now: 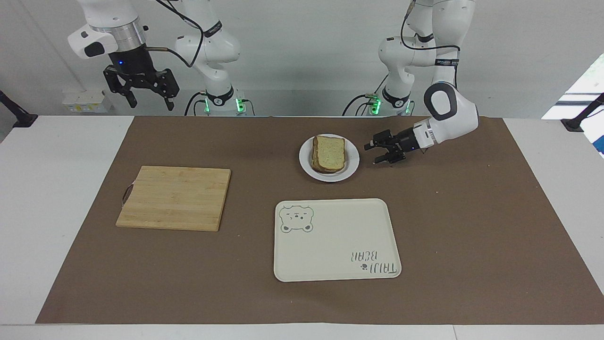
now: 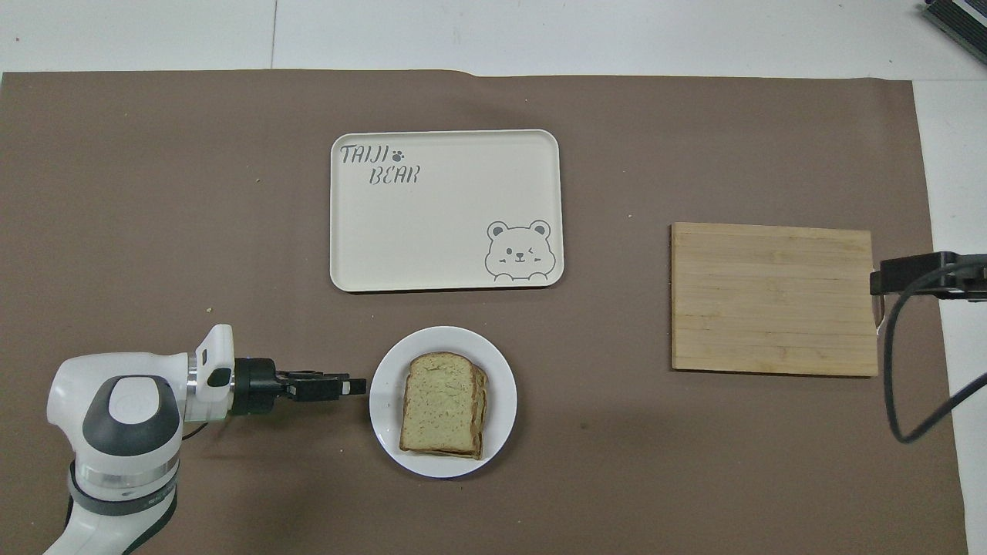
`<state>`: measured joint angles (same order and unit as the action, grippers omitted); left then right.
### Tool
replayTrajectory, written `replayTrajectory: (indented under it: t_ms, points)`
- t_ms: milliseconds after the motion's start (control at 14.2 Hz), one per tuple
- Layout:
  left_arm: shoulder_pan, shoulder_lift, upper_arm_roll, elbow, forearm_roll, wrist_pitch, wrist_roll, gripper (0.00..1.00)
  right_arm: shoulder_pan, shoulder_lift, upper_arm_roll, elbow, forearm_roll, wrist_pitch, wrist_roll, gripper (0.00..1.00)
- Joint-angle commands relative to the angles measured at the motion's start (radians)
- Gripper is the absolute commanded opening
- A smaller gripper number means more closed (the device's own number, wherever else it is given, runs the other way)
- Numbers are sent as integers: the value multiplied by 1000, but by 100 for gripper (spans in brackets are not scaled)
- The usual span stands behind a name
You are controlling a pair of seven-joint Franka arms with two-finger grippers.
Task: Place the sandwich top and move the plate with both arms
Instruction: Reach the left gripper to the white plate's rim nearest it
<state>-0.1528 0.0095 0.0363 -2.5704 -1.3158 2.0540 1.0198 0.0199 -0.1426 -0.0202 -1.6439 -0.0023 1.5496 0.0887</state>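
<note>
In the facing view you could see the base and hand of both arms, but not all of their upper parts. The left gripper [image 1: 371, 155] lay low and almost level, just beside the plate [image 1: 351, 163] at the left arm's end, apart from its rim. Its fingers [image 1: 367, 147] stood well apart, with nothing between them. The right gripper [image 1: 148, 98] hung high over the mat's [image 1: 472, 226] edge near its own base, and the right arm waited there; its fingers pointed down, spread wide and empty. The top [image 1: 330, 152] lay on the stack of bread on the plate, speckled and pale with a brown crust. In this view you could see the layers of the stack at its side.

In the overhead view the right arm showed only as a black tip [image 2: 910, 274] and a cable at the board's [image 2: 771, 299] edge, so you could not read its fingers there. The left gripper [image 2: 355, 385] showed as one thin dark bar, its tip almost at the plate's [image 2: 505, 393] rim; the gap between the fingers was not visible here. The top [image 2: 441, 401] showed its full outline, rounded at the end farther from the robots. The plate was round, white and smooth. The tray [image 2: 447, 231], farther from the robots, was cream, rectangular with round corners, with a bear and letters. The board was pale wood in strips, toward the right arm's end. The mat was matt brown.
</note>
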Motion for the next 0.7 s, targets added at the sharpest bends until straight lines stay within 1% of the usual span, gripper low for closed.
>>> replayTrajectory:
  t_ms: [0,141,281,422,492,562,633]
  points:
    - [-10,29,7,-8,-59,-20,57,77,-11,-9,2,-5,16,-8,-43,100]
    - [-1,21,7,-14,-80,-70,59,77,-17,-8,0,-1,22,-11,-38,100]
    - [-11,20,7,-17,-82,-66,59,75,-20,-8,-3,1,32,-11,-37,100]
    - [-16,21,7,-28,-97,-63,60,70,-18,-6,2,1,33,-11,-37,100]
    - [-27,21,7,-30,-106,-61,62,69,-18,-8,2,1,33,-9,-37,100]
    - [-36,21,7,-33,-109,-58,63,65,-18,-8,2,1,33,-11,-38,100]
    - [-37,21,7,-39,-118,-52,66,64,-18,-8,0,1,33,-9,-37,100]
